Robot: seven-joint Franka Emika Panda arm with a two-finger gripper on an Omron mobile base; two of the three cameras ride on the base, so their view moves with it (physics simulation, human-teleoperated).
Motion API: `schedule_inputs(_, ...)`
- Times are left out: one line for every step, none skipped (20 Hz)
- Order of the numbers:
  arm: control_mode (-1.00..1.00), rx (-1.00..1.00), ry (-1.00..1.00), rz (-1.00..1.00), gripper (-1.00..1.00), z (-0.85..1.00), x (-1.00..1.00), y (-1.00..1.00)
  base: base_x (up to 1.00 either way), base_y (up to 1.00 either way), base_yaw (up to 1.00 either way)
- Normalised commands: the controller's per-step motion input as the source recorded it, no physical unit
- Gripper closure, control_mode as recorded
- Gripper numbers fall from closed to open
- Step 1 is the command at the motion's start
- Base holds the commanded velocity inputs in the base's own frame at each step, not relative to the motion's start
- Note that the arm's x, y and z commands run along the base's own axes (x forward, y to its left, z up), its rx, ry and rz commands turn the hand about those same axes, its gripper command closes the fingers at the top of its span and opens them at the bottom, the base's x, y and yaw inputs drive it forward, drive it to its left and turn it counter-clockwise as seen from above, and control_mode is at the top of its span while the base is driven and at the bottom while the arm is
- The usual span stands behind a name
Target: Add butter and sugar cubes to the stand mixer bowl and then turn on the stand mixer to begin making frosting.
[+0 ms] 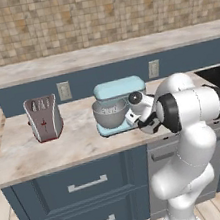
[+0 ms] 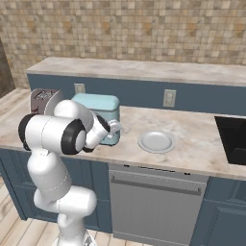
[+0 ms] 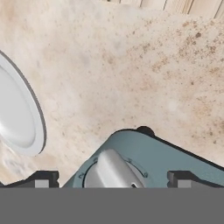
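Observation:
The light blue stand mixer [image 1: 118, 89] stands on the counter with the grey metal stand mixer bowl [image 1: 110, 113] under its head. The arm hides most of the mixer [image 2: 98, 104] in the right base view. My gripper [image 3: 113, 180] is open at the mixer's right side. A pale knob [image 3: 111, 168] on the blue body [image 3: 175, 153] sits between the two fingertips [image 3: 41, 179], which stand wide apart and clear of it. The butter and the sugar cubes are out of view, and the inside of the bowl is hidden.
A round white plate [image 2: 156, 141] lies on the counter right of the mixer, its rim at the left of the hand view [image 3: 37, 118]. A grey, red-marked toaster [image 1: 43, 118] stands to the left. A dark recess [image 2: 233, 139] is set in the counter at far right.

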Motion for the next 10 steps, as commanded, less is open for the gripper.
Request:
schedule_inputs(-1.0,0.02,0.0,0.0,1.0,-0.02,0.15,0.0,0.0,0.0,0.0)
schedule_inputs(-1.0,0.02,0.0,0.0,1.0,0.0,0.14,0.0,0.0,0.0,0.0)
schedule_inputs(-1.0,0.02,0.0,0.0,1.0,0.0,0.15,0.0,0.0,0.0,0.0)
schedule_inputs(-1.0,0.02,0.0,0.0,1.0,0.0,0.15,0.0,0.0,0.0,0.0)
schedule_inputs(-1.0,0.03,0.0,0.0,1.0,0.0,0.15,0.0,0.0,0.0,0.0)
schedule_inputs(-1.0,0.03,0.0,0.0,1.0,0.0,0.16,-0.01,0.0,0.0,0.0)
schedule_inputs(-1.0,0.04,0.0,0.0,1.0,0.0,0.16,-0.08,0.0,0.0,0.0)
schedule_inputs(-1.0,0.04,0.0,0.0,1.0,0.0,0.19,-0.06,0.0,0.0,0.0)
schedule_inputs(-1.0,0.04,0.0,0.0,1.0,0.0,0.18,-0.08,0.0,0.0,0.0)
schedule_inputs(-1.0,0.04,0.0,0.0,1.0,0.0,0.16,-0.09,0.0,0.0,0.0)
